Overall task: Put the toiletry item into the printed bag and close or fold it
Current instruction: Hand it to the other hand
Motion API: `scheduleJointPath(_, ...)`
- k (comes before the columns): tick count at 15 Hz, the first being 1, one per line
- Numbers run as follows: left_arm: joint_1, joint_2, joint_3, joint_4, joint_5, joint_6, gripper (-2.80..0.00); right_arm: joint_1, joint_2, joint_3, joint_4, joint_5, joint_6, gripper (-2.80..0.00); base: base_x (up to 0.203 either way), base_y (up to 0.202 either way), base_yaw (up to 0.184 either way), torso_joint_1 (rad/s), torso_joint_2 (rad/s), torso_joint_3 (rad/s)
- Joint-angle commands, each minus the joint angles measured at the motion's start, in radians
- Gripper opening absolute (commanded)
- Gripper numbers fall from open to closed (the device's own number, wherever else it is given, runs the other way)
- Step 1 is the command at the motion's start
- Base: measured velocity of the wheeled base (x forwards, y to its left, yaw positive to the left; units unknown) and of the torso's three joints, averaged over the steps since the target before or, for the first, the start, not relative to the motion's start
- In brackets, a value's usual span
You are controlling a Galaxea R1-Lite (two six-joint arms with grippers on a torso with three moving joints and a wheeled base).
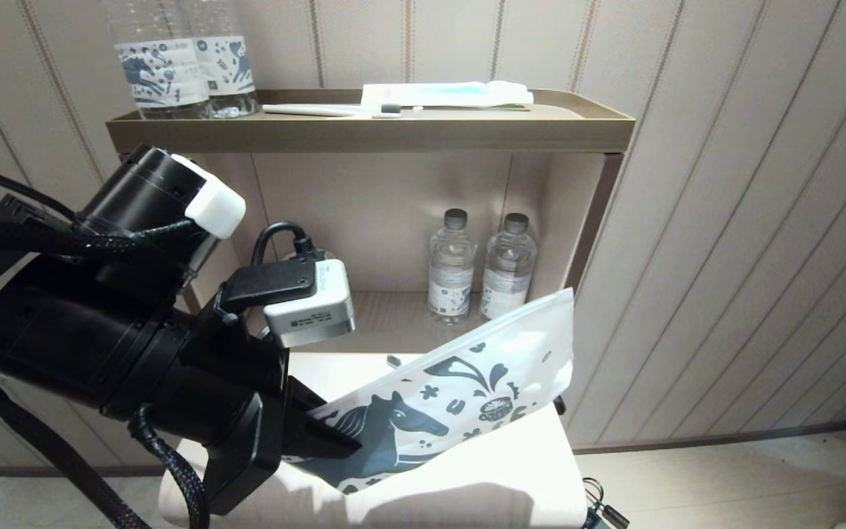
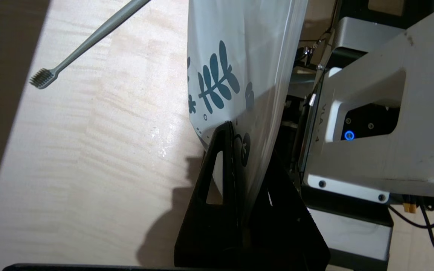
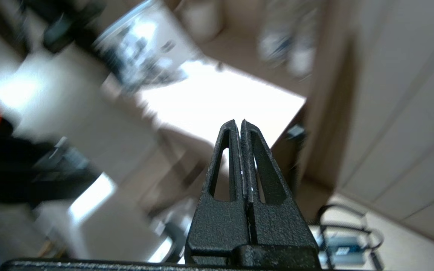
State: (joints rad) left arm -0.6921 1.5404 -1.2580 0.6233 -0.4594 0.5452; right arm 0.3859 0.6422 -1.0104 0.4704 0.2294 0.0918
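The left gripper (image 1: 324, 433), at seven o'clock in the head view, pinches the lower corner of the printed bag (image 1: 467, 382), holding it tilted above the pale table (image 1: 467, 477); its dark blue horse shows. In the left wrist view the toothbrush (image 2: 89, 41) lies on the table, apart from the bag. The right gripper (image 3: 241, 126) hangs off the table, jaws pressed together, empty. Water bottles (image 1: 452, 268) stand at twelve o'clock, labels unreadable.

Left gripper (image 1: 320, 433) clamps the bag (image 1: 460, 389), which slants up across the table (image 1: 467, 485), blocking its middle. Toothbrush (image 2: 85, 41) lies on bare tabletop beside the bag. Two bottles (image 1: 480, 266) fill the far shelf's right.
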Motion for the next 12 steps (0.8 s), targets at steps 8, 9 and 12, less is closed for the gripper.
scheduleJointPath(8, -0.035, 0.055, -0.05, 0.095, 0.001, 0.084, -2.8, 0.252, 0.682, -0.404, 0.317, 0.219, -0.139, 0.0, 0.0, 0.0, 0.0, 0.0, 0.0, 0.0)
scheduleJointPath(9, -0.035, 0.055, -0.047, 0.093, 0.002, 0.084, -2.8, 0.25, 0.71, -0.435, 0.322, 0.236, -0.145, 0.0, 0.0, 0.0, 0.0, 0.0, 0.0, 0.0)
scheduleJointPath(12, -0.034, 0.057, -0.046, 0.09, 0.001, 0.085, -2.8, 0.243, 0.749, -0.455, 0.326, 0.243, -0.174, 0.0, 0.0, 0.0, 0.0, 0.0, 0.0, 0.0)
